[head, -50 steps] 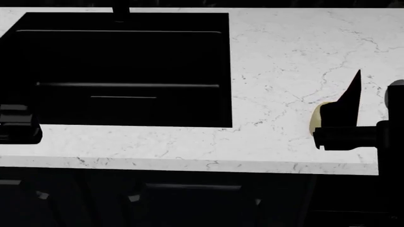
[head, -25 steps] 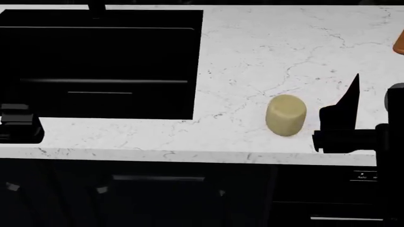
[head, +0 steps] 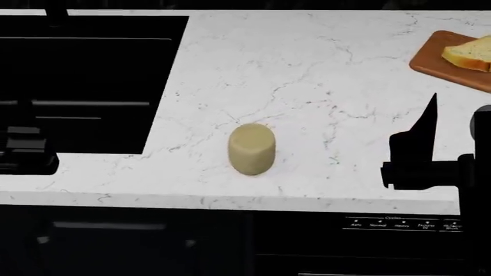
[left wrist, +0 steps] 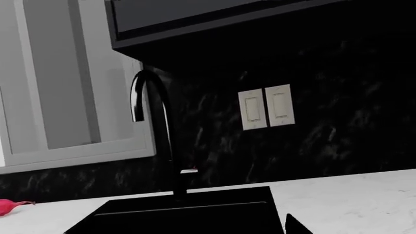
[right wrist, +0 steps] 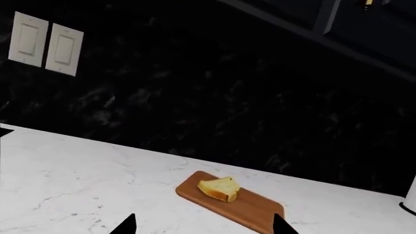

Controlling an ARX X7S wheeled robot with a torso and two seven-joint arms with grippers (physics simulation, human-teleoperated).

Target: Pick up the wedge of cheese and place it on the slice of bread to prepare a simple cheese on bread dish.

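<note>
The wedge of cheese [head: 252,149], a pale yellow stubby chunk, stands on the white marble counter [head: 322,75] near its front edge. The slice of bread [head: 470,54] lies on a reddish-brown wooden board [head: 433,57] at the far right; the right wrist view also shows the bread [right wrist: 219,188] and the board [right wrist: 250,208]. My right gripper [head: 420,135] hovers open to the right of the cheese and apart from it, empty, both tips wide apart [right wrist: 204,228]. My left gripper [head: 27,150] sits by the sink's front corner; only one fingertip [left wrist: 295,227] shows, far off centre.
A black sink [head: 84,86] fills the left of the counter, with a black faucet [left wrist: 153,126] behind it. Wall switches [right wrist: 46,44] sit on the dark backsplash. An appliance control panel [head: 399,223] lies under the counter's front edge. A red item [left wrist: 9,205] lies left of the sink.
The head view has shifted right: the sink and the cheese have slid left in the picture, and the board with the bread has come into view. Both arms keep their places.
</note>
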